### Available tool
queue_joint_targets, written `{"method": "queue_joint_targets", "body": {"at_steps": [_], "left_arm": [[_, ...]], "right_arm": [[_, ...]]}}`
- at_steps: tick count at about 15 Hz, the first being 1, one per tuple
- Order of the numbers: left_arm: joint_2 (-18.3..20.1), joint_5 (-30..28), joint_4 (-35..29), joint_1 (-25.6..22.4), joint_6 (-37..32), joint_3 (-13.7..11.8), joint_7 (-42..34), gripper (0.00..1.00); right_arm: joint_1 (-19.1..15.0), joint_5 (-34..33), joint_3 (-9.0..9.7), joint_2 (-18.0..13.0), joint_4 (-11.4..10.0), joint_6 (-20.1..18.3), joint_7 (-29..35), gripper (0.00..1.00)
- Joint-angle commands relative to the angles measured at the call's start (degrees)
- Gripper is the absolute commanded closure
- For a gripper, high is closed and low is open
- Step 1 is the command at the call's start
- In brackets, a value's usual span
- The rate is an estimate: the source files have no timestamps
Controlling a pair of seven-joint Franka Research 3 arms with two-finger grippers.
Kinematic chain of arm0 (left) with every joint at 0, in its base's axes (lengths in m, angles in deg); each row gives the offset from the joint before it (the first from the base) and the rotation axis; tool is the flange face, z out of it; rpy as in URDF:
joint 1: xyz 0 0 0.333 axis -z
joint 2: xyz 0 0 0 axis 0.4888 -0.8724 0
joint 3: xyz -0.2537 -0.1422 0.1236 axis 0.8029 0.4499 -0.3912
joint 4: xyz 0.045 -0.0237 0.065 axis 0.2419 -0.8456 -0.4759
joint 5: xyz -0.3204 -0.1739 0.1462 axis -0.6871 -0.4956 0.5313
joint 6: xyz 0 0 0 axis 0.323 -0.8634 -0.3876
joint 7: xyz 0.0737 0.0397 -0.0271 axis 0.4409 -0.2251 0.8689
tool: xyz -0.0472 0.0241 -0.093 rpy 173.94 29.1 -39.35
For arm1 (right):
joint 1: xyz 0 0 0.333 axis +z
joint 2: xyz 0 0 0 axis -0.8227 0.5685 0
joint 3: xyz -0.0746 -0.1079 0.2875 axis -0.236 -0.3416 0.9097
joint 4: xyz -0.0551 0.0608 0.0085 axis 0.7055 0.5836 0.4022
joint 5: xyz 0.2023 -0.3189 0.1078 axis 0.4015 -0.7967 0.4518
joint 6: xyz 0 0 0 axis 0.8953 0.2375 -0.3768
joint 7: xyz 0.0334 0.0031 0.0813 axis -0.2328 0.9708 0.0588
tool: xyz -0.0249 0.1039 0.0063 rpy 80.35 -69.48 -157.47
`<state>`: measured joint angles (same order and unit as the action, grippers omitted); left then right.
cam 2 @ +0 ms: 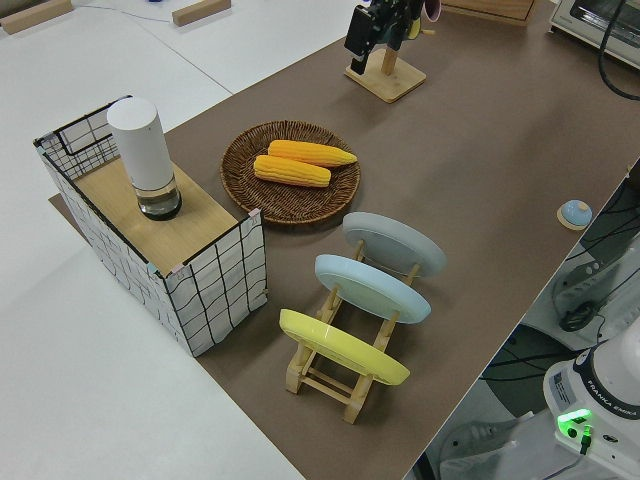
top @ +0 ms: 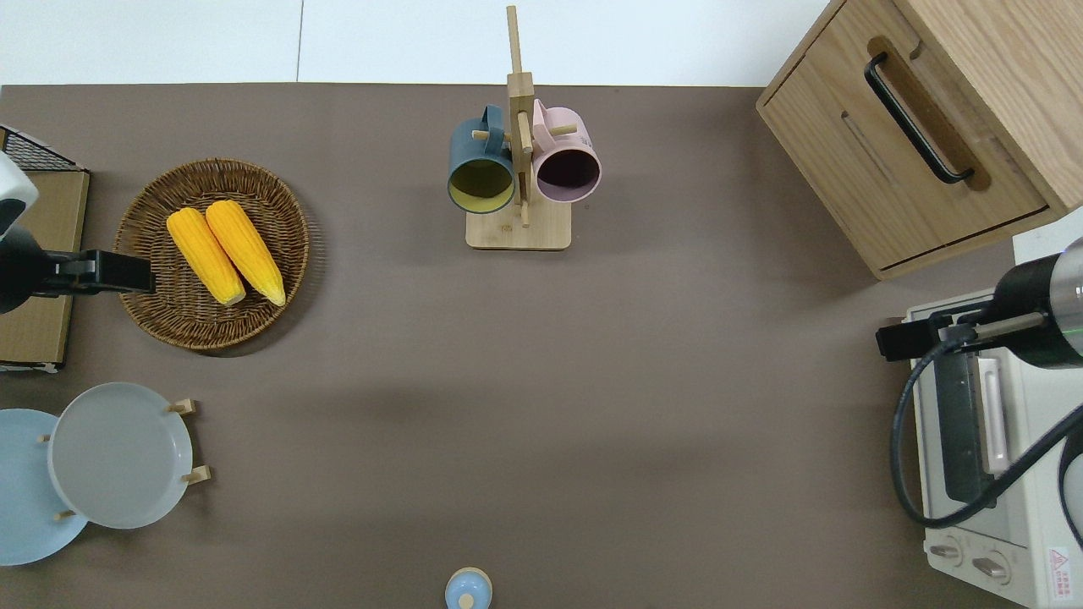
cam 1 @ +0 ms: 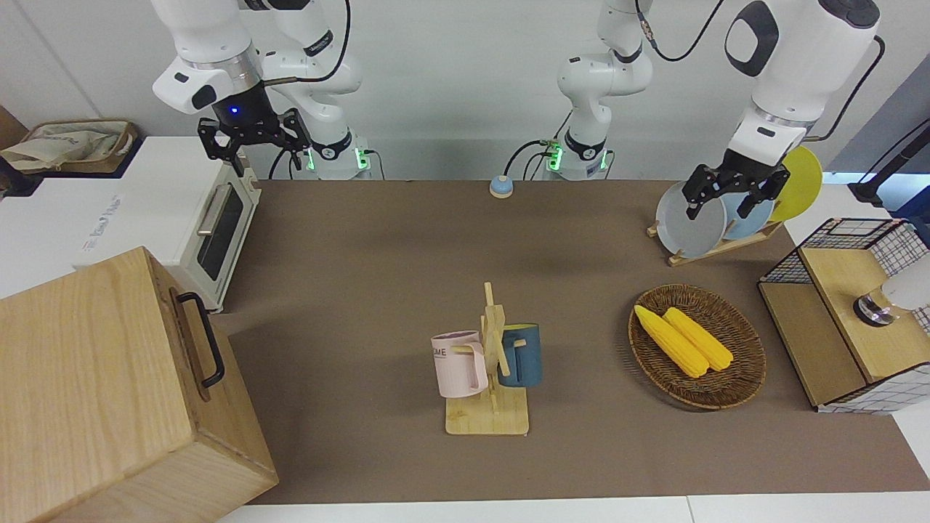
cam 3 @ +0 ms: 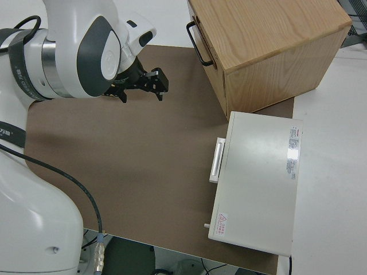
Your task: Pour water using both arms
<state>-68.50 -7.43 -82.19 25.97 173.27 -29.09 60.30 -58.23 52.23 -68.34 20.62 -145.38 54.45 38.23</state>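
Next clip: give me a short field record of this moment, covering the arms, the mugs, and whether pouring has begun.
left gripper: open, empty, raised at its end of the table
right gripper: open, empty, raised over the white toaster oven
mugs: pink mug and dark blue mug hang on the wooden peg stand
other items: wicker basket with two yellow corn cobs
pouring: not started; nothing held

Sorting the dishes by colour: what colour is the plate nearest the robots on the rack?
Yellow; the plate shows best in the left side view.
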Motion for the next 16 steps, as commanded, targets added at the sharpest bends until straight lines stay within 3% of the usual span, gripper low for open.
{"method": "queue_joint_targets", "body": {"at_steps": [1, 10, 12, 16], "left_arm": [[0.5, 1.1, 0.3, 0.7, -2.6, 0.1, 0.2, 0.00], [0.0, 1.2, 0.1, 0.5, -2.6, 0.0, -0.1, 0.00], [0.0, 1.2, 0.1, 0.1, -2.6, -0.1, -0.2, 0.00], [0.1, 1.2, 0.1, -0.7, -2.6, -1.2, -0.2, 0.00]], "right_arm": [[-1.2, 2.5, 0.21, 0.0, 0.2, 1.1, -0.9, 0.011], [-1.1, 3.5, 0.04, 0.2, 0.1, 3.2, -1.0, 0.011], [-0.6, 3.7, 0.12, 0.5, -0.9, 3.3, -1.0, 0.011], [0.2, 3.7, 1.87, 4.8, -2.0, 5.6, -0.9, 0.011]]}}
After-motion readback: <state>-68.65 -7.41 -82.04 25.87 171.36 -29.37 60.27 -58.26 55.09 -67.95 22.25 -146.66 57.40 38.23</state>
